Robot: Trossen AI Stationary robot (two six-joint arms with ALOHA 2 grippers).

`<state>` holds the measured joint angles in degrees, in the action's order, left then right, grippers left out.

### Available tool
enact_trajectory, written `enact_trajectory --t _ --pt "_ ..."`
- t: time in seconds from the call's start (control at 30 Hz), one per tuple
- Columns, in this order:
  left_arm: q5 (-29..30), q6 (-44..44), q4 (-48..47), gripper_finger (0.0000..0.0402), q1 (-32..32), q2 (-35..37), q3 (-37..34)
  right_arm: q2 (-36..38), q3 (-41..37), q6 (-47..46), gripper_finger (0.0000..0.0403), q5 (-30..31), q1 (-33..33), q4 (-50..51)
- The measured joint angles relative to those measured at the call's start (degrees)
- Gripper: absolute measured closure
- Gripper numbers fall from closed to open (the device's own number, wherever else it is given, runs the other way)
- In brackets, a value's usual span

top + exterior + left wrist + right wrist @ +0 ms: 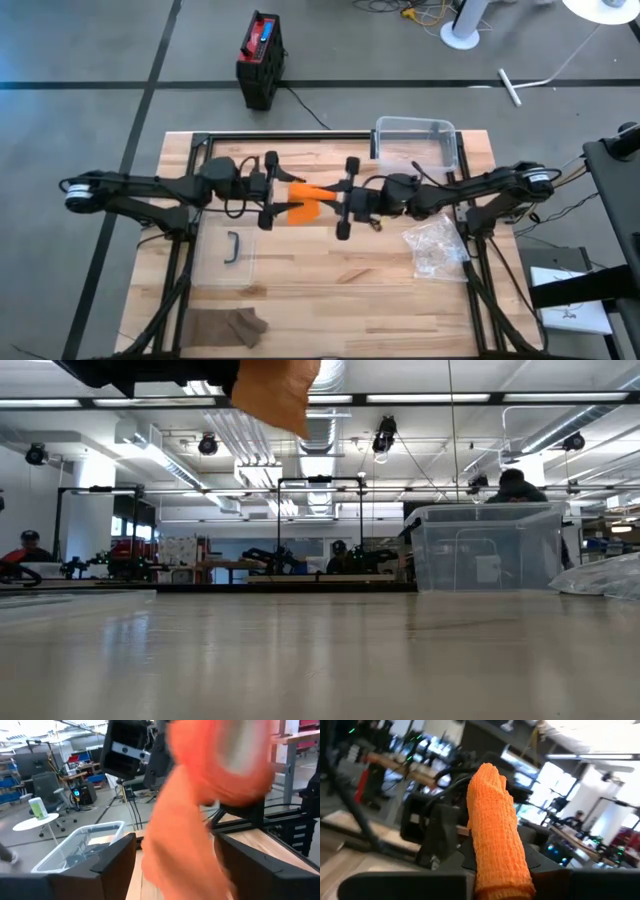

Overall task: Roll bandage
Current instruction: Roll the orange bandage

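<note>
My right gripper (pixel 502 887) is clamped on the orange bandage (pixel 496 835), which stands up from between its jaws as a roll; my grip is at one end only. In the high view the bandage (pixel 305 199) hangs in the air between my two grippers, above the middle of the desk (pixel 330 290) and touching nothing below. My left gripper (pixel 175 865) has the loose part of the bandage (pixel 200 810) passing between its fingers (pixel 117 857), and those jaws stand apart with a gap to the cloth on each side, so I judge that I am not pinching it there.

My worry is the loose tail. With the left jaws apart, nothing keeps tension on it, so the wound layers could slacken and the roll spring open. If I close the left jaws off-centre I may catch only an edge, and the next turn would go on crooked. The right grip is on soft mesh; a hard pull from the left could drag the roll out and drop it on the desk.

Farther off stand a clear plastic bin (pixel 414 138) near the desk's far edge and a crumpled clear bag (pixel 436 247) on my right. I can read no brand, label or writing anywhere.
</note>
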<state>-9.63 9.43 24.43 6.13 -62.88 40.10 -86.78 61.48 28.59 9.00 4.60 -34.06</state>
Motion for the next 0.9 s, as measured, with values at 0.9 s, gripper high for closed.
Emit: enact_trajectory --t 0.9 --pt "-8.53 -11.35 -5.89 0.0153 0.02 0.1 4.2 -5.57 13.02 16.35 0.0361 10.0 0.52 17.84"
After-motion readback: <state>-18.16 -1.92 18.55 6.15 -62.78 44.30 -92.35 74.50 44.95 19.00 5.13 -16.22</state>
